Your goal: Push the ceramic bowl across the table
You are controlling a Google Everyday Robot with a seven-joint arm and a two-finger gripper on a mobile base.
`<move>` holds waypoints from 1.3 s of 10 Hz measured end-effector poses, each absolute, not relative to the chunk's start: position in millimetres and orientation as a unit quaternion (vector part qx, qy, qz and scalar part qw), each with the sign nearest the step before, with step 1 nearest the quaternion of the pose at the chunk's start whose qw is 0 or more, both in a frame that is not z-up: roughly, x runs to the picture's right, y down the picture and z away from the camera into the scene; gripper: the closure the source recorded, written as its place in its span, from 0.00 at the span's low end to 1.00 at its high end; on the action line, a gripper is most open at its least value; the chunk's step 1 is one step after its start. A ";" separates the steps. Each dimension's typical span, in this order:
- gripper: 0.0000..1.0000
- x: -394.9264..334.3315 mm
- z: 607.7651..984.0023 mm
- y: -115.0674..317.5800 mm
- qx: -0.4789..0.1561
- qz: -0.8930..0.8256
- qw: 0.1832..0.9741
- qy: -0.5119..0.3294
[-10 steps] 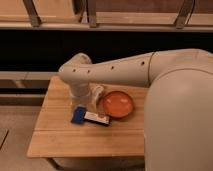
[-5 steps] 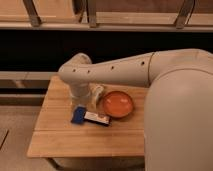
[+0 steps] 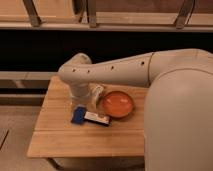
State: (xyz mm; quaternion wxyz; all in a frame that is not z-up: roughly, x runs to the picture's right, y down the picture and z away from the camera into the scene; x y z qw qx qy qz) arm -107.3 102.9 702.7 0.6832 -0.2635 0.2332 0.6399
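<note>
The orange-red ceramic bowl [image 3: 118, 104] sits upright on the light-wood table [image 3: 60, 137], right of its middle and close to the robot's white body. My arm reaches in from the right, bends at the elbow and points down at the table. My gripper [image 3: 88, 102] is well above the table just left of the bowl, beside a small pale cup [image 3: 97, 92]. The arm's wrist hides most of the gripper, and I cannot tell whether it touches the bowl.
A flat blue and white packet [image 3: 90, 117] lies on the table in front of the gripper and bowl. Long wooden rails [image 3: 100, 22] run along the back. My white body [image 3: 180, 125] covers the table's right end.
</note>
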 end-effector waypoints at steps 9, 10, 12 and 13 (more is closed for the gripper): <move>0.56 -107.3 703.2 103.4 -0.264 0.640 0.683 0.234; 0.68 -107.3 703.2 103.4 -0.264 0.640 0.683 0.234; 0.87 -107.1 705.0 99.7 -0.263 0.639 0.686 0.226; 0.97 -107.2 712.2 86.3 -0.256 0.637 0.698 0.201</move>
